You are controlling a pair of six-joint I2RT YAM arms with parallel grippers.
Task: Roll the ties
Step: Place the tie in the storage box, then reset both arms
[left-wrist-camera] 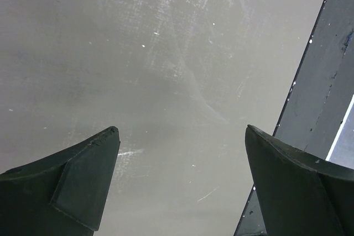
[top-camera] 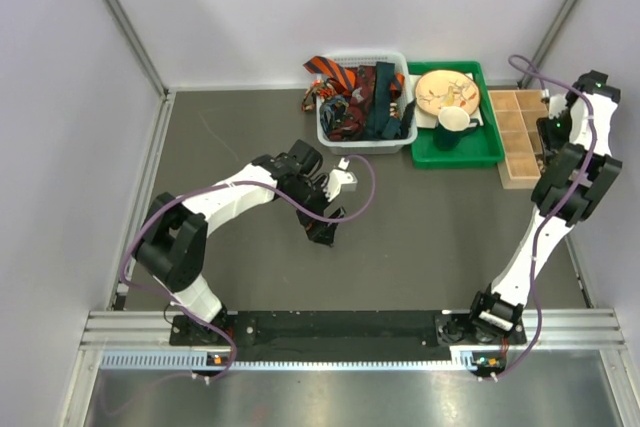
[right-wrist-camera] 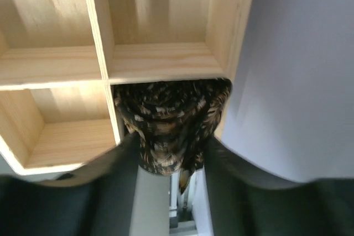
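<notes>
Speckled tie (right-wrist-camera: pixel 168 128), rolled, sits in an edge compartment of the wooden box (right-wrist-camera: pixel 160 62). Right hand (right-wrist-camera: pixel 170 143) flanks it; clamped or not, can't tell. Left hand (left-wrist-camera: pixel 181 131) spread wide above table (left-wrist-camera: pixel 166 53). Fabric soft, light, likely springy: pinch across the coil's sides.

Brown-black speckled tie (right-wrist-camera: pixel 168 125) is rolled into a coil, well right of the white basket (top-camera: pixel 365 147), in a wooden box (top-camera: pixel 512 142) compartment (tail end poking out). Orange-black striped tie (top-camera: pixel 330 70) drapes over the basket's far-left rim. Dark red tie (top-camera: pixel 348 119) and dark teal tie (top-camera: pixel 385 105) sit bunched inside it, unrolled.
</notes>
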